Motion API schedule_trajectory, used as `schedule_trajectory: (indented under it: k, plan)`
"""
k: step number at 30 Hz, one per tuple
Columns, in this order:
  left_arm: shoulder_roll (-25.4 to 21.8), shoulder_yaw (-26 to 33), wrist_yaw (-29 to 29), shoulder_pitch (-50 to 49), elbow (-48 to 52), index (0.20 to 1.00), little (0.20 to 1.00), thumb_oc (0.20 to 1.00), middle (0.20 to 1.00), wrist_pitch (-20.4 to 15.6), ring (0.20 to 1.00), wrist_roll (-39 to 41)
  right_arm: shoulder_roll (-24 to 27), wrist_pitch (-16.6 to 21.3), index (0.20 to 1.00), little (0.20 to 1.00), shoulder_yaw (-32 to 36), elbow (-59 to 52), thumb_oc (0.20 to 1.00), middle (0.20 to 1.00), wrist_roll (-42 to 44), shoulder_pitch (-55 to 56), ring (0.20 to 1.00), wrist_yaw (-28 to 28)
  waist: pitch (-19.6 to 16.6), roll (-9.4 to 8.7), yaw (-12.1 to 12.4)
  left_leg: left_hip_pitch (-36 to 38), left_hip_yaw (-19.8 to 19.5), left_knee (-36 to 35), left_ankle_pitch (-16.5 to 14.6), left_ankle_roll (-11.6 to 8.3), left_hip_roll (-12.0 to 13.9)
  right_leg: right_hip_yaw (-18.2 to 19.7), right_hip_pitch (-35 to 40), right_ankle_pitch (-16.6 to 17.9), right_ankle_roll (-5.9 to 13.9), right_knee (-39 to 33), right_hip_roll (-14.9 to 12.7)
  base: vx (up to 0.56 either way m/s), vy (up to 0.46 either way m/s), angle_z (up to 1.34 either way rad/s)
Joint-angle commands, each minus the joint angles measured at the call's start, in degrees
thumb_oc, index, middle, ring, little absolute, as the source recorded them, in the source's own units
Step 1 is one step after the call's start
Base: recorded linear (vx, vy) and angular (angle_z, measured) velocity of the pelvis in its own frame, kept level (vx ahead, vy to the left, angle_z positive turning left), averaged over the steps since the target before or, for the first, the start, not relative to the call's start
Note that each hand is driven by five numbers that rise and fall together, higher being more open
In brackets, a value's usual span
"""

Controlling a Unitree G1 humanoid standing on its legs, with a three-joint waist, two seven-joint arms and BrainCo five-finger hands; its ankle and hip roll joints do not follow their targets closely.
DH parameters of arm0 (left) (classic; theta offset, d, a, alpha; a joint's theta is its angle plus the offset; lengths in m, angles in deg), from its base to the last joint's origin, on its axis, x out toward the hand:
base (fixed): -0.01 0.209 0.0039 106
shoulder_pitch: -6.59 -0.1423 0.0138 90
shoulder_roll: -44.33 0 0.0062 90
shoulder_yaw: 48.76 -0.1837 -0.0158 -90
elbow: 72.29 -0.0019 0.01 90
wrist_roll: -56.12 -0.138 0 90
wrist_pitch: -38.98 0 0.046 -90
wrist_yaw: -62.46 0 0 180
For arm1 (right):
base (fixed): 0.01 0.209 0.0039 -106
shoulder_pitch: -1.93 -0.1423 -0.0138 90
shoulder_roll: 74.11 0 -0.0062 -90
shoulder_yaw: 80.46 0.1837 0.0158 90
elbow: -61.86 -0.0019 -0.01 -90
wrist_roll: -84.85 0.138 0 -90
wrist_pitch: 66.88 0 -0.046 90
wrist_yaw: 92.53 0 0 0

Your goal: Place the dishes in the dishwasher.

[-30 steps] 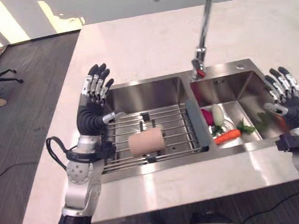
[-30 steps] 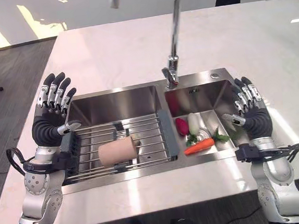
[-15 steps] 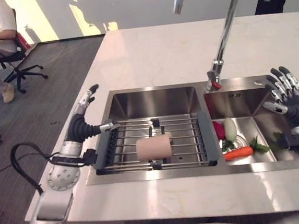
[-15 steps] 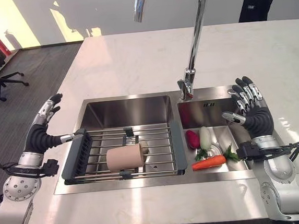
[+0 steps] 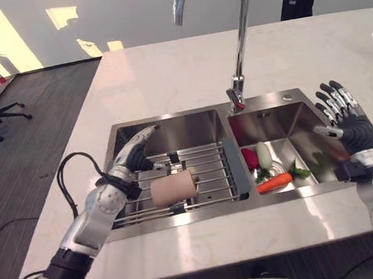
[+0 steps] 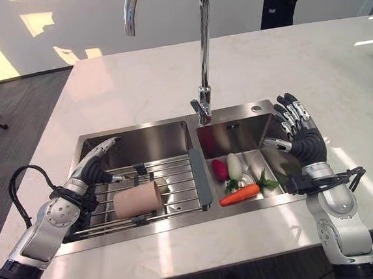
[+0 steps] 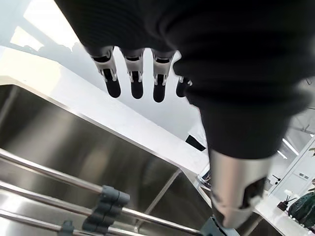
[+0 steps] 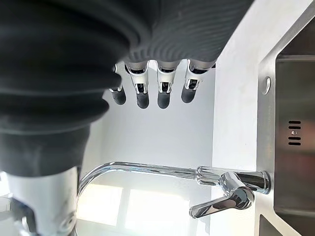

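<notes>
Cup: a beige cup [image 6: 137, 200] lies on its side on the wire rack [image 6: 177, 179], about in the middle of the rack, with its open end turned toward the right basin. Nothing holds it.
Rack: it sits across the left basin of the steel sink [image 6: 165, 125], with dark end pieces at both sides. No dishwasher can be seen, so this rack seems to be the place where the dish waits.
Left hand: the left hand [image 6: 96, 165] is low over the left end of the rack, just beside the cup but apart from it. Its fingers are straight and spread, the thumb lies near the bars, and it grips nothing.
Right hand: the right hand [image 6: 301, 139] is raised over the right edge of the sink, palm toward the basin, fingers straight and apart, empty.
Right basin: a carrot [image 6: 239, 194], a white vegetable [image 6: 234, 166], a dark red one [image 6: 219, 170] and some green leaves [image 6: 266, 181] lie on the bottom, well apart from the cup.
Tap: the tall curved tap [image 6: 199, 47] stands behind the wall between the two basins.
Tabletop: the pale stone tabletop [image 6: 142, 78] goes round the sink on all sides.
Step in hand: I judge it is the reach for the cup; the grasp is not yet made.
Next move: the left hand should go a little to the right and down, then curl its fingers and thumb round the body of the cup. As the cup is round and lies on bars, it can roll away if it is pushed from one side.
</notes>
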Motion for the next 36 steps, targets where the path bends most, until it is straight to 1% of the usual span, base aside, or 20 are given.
schedule_trajectory:
  k: [1,3,7,12,16,23,26,30,36]
  plan:
    - [-0.72,0.72,-0.17,4.67,-0.82,1.0,1.0,1.0,1.0,-0.25,1.0,-2.47,1.78,3.64,1.0,1.0,2.98,-2.41,1.0,1.0,-0.21,-3.76,1.0,0.47,-0.44,0.19,0.52,2.35,1.16,0.1,-5.96,-0.56,1.38,-0.25,0.16,-8.17,3.43,4.92,-1.61,0.0,0.0,0.0]
    - [0.08,0.0,0.41,4.74,-1.5,1.0,1.0,1.0,1.0,0.69,1.0,-2.84,1.83,3.48,1.0,1.0,3.19,-2.59,1.0,1.0,-0.35,-3.86,1.0,0.49,-0.52,0.16,0.32,2.49,1.31,0.1,-6.01,-0.6,1.42,0.05,0.23,-8.11,3.38,4.71,-1.48,0.0,0.0,0.0]
    - [0.68,-0.79,1.33,4.26,-2.14,1.0,1.0,1.0,1.0,1.16,1.0,-3.42,1.97,3.0,1.0,1.0,3.93,-2.86,1.0,1.0,-0.48,-3.78,1.0,0.45,-0.63,0.01,0.16,2.58,1.44,0.1,-6.14,-0.63,1.41,0.31,0.36,-8.01,3.41,4.32,-1.37,0.0,0.0,0.0]
    - [0.24,-0.81,2.26,2.92,-2.32,1.0,1.0,1.0,1.0,0.93,1.0,-3.19,2.24,2.8,1.0,1.0,4.75,-2.93,1.0,1.0,-0.28,-3.67,1.0,0.39,-0.63,-0.07,0.31,2.66,1.46,0.1,-6.12,-0.77,1.51,0.3,0.39,-7.85,3.49,4.17,-1.38,0.0,0.0,0.0]
    - [-0.68,0.54,4.28,1.31,-0.99,1.0,1.0,1.0,1.0,0.66,1.0,-3.58,2.34,2.72,1.0,1.0,5.51,-3.16,1.0,1.0,-0.39,-3.35,1.0,0.12,-0.37,0.01,0.73,2.51,1.2,0.1,-6.06,-0.85,1.47,0.05,0.4,-7.8,3.54,4.12,-1.47,0.0,0.0,0.0]
    - [-2.14,5.32,8.84,-4.51,4.05,1.0,1.0,1.0,1.0,-0.21,1.0,-1.31,2.13,2.51,1.0,1.0,7.24,-3.98,1.0,1.0,-0.64,-2.1,1.0,-0.69,-0.12,0.04,2.03,2.22,0.46,0.1,-5.99,-0.92,1.42,-0.73,0.57,-7.68,3.61,3.96,-1.65,0.0,0.0,0.0]
    - [-2.18,5.89,9.82,-6.19,4.95,1.0,1.0,1.0,1.0,0.15,1.0,-0.61,2.15,2.68,1.0,1.0,7.49,-4.14,1.0,1.0,-0.4,-1.8,1.0,-0.92,-0.08,-0.05,2.39,2.07,0.19,0.1,-5.97,-0.9,1.39,-1.04,0.61,-7.63,3.66,3.84,-1.69,0.0,0.0,0.0]
    - [-2.41,5.1,9.62,-6.4,4.48,1.0,1.0,1.0,1.0,-0.61,1.0,-0.23,2.65,2.61,1.0,1.0,7.02,-4.03,1.0,1.0,-0.35,-2.35,1.0,-1.53,-0.01,-0.09,2.52,2.03,0.03,0.1,-5.84,-0.91,1.44,-1.16,0.63,-7.56,3.66,3.86,-1.7,0.0,0.0,0.0]
    - [-2.25,3.56,9.73,-5.28,3.69,1.0,1.0,1.0,1.0,-0.8,1.0,-1.35,2.57,2.64,1.0,1.0,6.42,-3.95,1.0,1.0,-0.62,-2.71,1.0,-1.47,-0.01,-0.11,2.28,2.08,0.08,0.1,-5.87,-0.86,1.45,-1.02,0.58,-7.55,3.68,3.89,-1.61,0.0,0.0,0.0]
